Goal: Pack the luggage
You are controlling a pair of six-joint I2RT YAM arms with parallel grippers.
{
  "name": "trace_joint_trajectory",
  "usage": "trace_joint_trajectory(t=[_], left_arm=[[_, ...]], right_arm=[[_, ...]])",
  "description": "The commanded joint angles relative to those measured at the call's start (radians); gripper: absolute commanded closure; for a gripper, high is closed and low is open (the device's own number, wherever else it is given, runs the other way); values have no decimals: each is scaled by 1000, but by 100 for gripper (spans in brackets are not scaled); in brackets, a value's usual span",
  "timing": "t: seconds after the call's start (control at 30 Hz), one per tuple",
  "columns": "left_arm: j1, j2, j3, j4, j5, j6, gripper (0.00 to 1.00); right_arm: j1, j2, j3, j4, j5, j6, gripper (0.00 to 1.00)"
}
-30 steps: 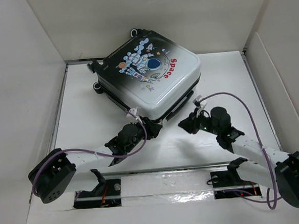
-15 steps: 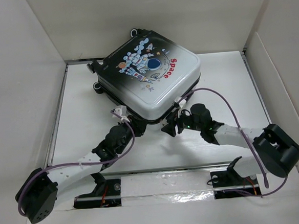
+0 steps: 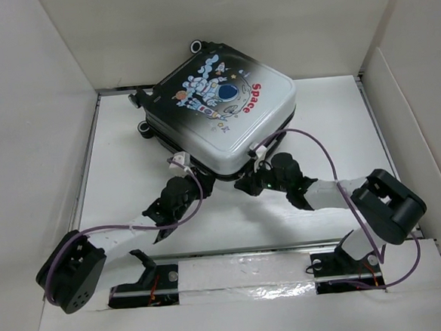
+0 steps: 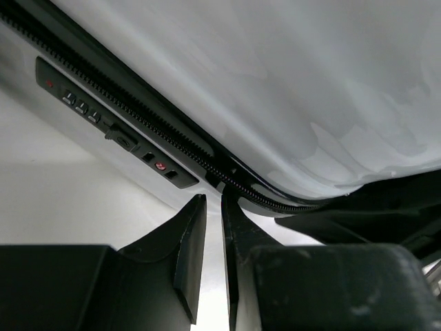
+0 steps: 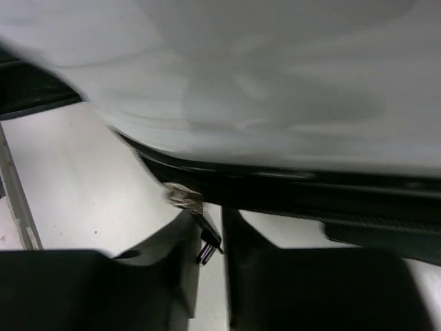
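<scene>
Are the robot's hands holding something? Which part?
The right gripper seems to pinch the luggage's zipper pull by its dangling tab. The left gripper is nearly shut at the zipper; a hold cannot be told.

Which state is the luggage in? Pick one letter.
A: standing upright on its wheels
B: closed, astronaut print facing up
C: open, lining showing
B: the luggage lies flat and closed, with its astronaut print facing the top camera.
</scene>
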Motion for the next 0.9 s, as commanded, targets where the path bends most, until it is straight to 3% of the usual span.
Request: trace_joint_trajectory(t=[0.0, 0.17, 0.33, 0.5, 0.73, 0.83, 0.87], left_arm=[[6, 68, 62, 77, 47, 26, 88], [-17, 151, 107, 126, 61, 21, 88], [-54, 242, 171, 175, 76, 3, 89], [-97, 337, 243, 230, 74, -39, 89], [-146, 522, 438, 252, 104, -45, 90], [-146, 489, 435, 209, 84, -36, 83], [-133, 468, 415, 200, 71, -33, 68]], right_arm=[[24, -17, 31, 231, 29, 34, 85], [35, -125, -39, 216, 83, 26, 100], [70, -276, -26, -104, 224, -37, 100], [203, -340, 20, -420, 450, -36, 100], [392, -311, 83, -429, 652, 94, 100], [403, -280, 102, -387, 750, 107, 100], [403, -278, 91, -376, 774, 107, 100]])
